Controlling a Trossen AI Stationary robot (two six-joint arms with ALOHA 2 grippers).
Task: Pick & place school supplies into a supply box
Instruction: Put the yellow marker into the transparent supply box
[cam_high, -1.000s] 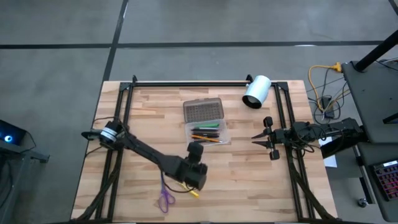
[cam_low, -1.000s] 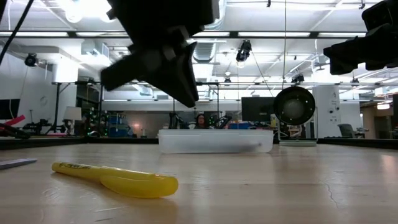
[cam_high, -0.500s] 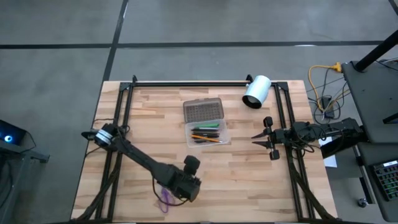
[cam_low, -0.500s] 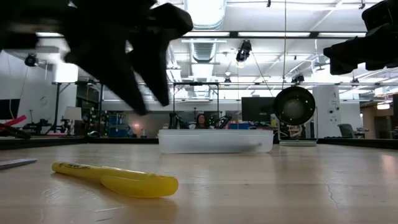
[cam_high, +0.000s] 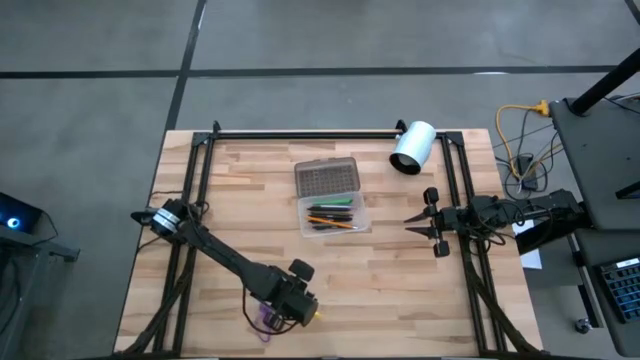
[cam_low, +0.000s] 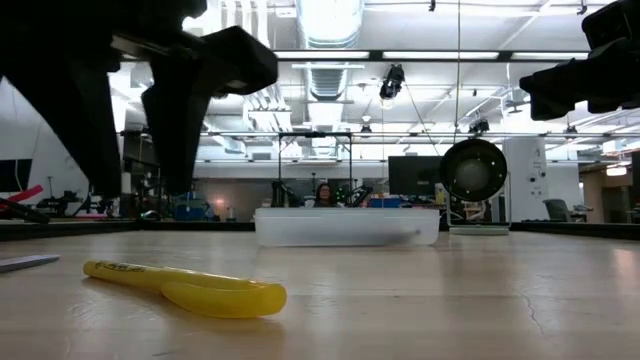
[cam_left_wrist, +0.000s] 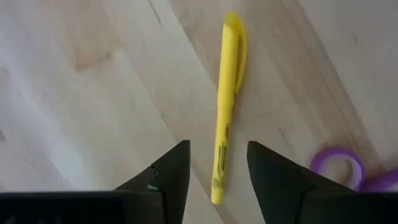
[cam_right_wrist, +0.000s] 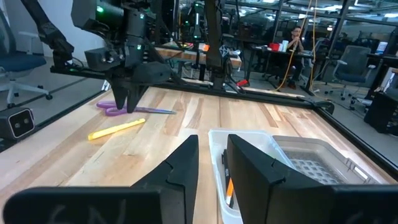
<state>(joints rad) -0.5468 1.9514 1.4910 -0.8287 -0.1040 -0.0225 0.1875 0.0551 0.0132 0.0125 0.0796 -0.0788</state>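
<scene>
My left gripper (cam_left_wrist: 217, 169) is open and hovers just above the table near its near edge, touching nothing. Its fingers stand to either side of one end of a yellow highlighter (cam_left_wrist: 226, 106), which lies flat on the wood (cam_high: 315, 313) (cam_low: 185, 286). Purple-handled scissors (cam_high: 265, 319) (cam_left_wrist: 339, 169) lie flat beside it. The clear supply box (cam_high: 333, 213) sits mid-table with green, black and orange pens inside, and its grey textured lid (cam_high: 327, 178) lies open on the far side. My right gripper (cam_high: 420, 226) is open and waits at the table's right edge.
A white cylinder (cam_high: 412, 147) lies on its side at the far right of the table, near the black frame rail. Black frame rails run along the left, right and far edges. Bare wood lies between the box and the highlighter.
My left gripper has moved from just near the supply box toward the table's near edge and slightly left. It has turned and come down over the yellow highlighter. The highlighter, scissors and box have stayed where they were.
</scene>
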